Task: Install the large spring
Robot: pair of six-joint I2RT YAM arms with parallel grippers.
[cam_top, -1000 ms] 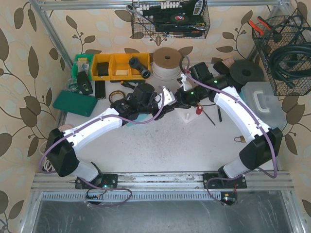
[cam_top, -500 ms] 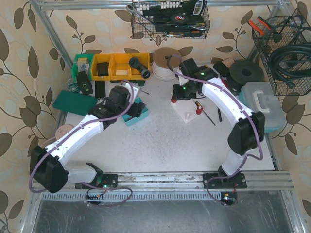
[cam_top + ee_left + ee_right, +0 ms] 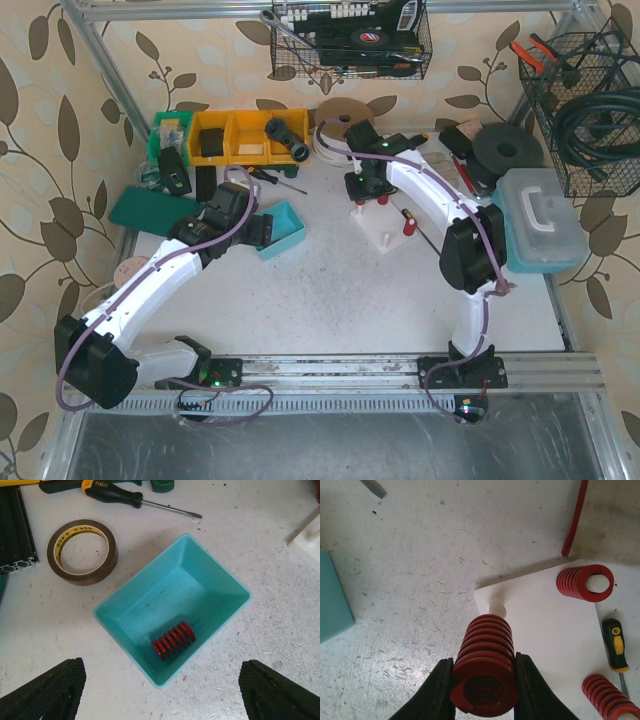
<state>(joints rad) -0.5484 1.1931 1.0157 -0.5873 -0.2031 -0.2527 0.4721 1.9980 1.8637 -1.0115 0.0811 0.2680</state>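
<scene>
My right gripper point(image 3: 484, 680) is shut on a large red spring point(image 3: 485, 655), held on end just above the corner of the white plate point(image 3: 545, 630). A bare white peg point(image 3: 496, 611) shows right beyond the spring. From above, the right gripper point(image 3: 365, 190) hangs over the plate's far left corner point(image 3: 385, 235). One red spring point(image 3: 585, 582) sits on a peg of the plate, and another point(image 3: 610, 697) is at its near right. My left gripper point(image 3: 162, 687) is wide open above the teal bin point(image 3: 220, 580), where a smaller red spring point(image 3: 173, 640) lies.
A roll of brown tape point(image 3: 82, 551) and a black-handled screwdriver point(image 3: 135, 500) lie beyond the bin. A small yellow-and-black screwdriver point(image 3: 616, 650) rests beside the plate. The red edge of a beige thing runs past the plate's far corner. Yellow bins point(image 3: 235, 135) and a big tape roll point(image 3: 340, 125) line the back.
The left gripper opened wide and drew back to the left, now standing over the teal bin. The right arm swung toward the back, carrying the spring over the plate's corner.
</scene>
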